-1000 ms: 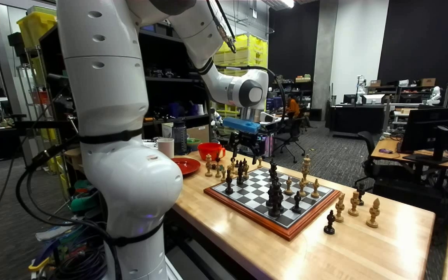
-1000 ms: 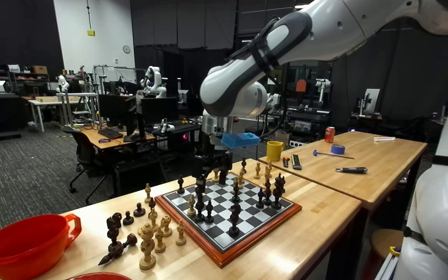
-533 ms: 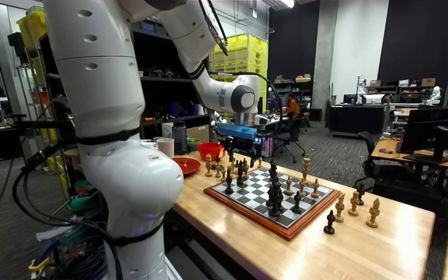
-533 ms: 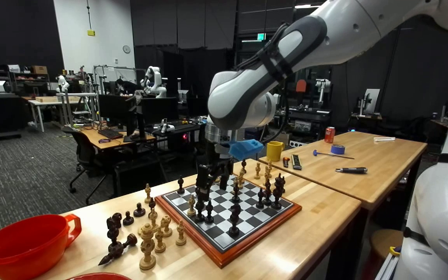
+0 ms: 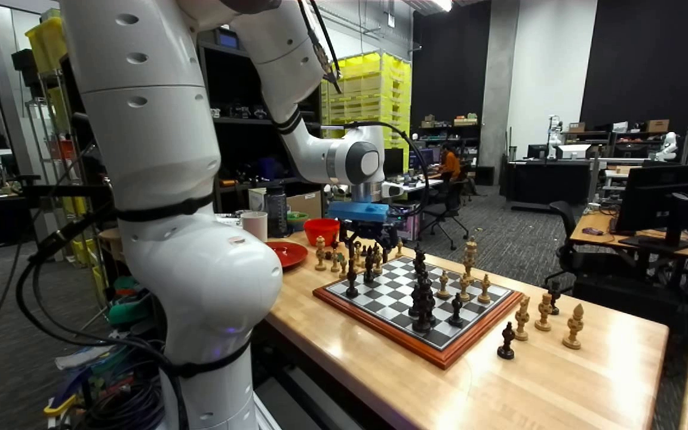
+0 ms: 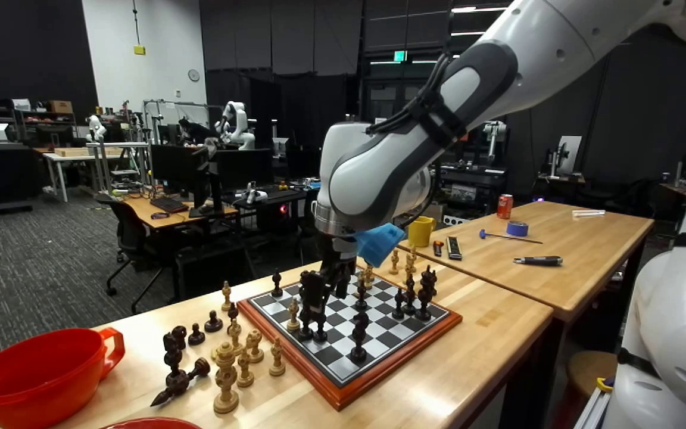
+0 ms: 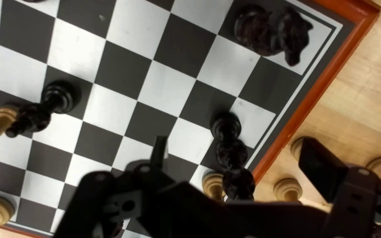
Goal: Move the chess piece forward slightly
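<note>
A tall dark chess piece (image 7: 232,153) stands on the black-and-white chessboard (image 7: 322,82) near its wooden rim. My gripper (image 7: 233,153) is open, one finger over the board and one over the table past the rim. The dark piece shows between the two fingers, apart from both. A light piece (image 7: 213,183) stands close beside it, partly hidden by the gripper. In both exterior views the gripper (image 5: 369,254) (image 6: 329,295) is low over this end of the board. The dark piece (image 5: 368,267) also shows there, and a finger hides part of it in an exterior view (image 6: 305,328).
A dark knight-like piece (image 7: 273,34) stands near the board's corner. Several light pieces (image 6: 225,381) and dark pieces (image 6: 179,381) stand or lie on the table beside the board. A red bowl (image 6: 45,381) and a red plate (image 5: 287,254) are past them.
My open gripper has come down toward the board and drawn back toward the robot's base, now low around the dark piece. The chess pieces have not visibly moved.
</note>
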Available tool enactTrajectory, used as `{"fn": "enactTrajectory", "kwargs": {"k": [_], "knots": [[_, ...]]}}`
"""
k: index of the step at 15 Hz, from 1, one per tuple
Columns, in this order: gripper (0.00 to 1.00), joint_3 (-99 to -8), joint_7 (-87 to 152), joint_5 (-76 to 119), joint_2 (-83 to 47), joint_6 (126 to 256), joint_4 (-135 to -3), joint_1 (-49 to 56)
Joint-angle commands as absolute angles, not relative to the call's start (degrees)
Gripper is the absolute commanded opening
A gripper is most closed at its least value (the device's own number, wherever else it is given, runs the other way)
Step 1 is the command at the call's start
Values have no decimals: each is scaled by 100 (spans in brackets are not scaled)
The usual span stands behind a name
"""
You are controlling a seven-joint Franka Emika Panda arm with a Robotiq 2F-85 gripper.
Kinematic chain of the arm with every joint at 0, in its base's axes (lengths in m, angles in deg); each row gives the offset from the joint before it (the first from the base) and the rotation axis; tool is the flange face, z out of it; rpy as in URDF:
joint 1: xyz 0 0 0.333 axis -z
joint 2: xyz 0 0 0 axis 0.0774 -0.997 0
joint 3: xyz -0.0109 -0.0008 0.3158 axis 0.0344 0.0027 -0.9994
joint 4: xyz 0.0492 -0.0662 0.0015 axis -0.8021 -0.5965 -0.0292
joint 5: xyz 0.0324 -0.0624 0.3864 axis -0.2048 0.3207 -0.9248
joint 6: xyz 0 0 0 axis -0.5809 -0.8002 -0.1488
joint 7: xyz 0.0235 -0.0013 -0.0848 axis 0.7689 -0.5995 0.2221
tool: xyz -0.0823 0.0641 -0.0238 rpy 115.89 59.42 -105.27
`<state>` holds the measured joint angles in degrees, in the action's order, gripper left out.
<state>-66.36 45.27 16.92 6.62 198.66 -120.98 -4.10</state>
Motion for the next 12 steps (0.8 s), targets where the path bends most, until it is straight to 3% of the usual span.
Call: {"fn": "enactTrajectory", "kwargs": {"k": [1,12], "knots": [[100,-6697,4427,1936,788,20038,-12280,-480],[100,-6743,4413,1933,421,20024,-12027,-541]]}}
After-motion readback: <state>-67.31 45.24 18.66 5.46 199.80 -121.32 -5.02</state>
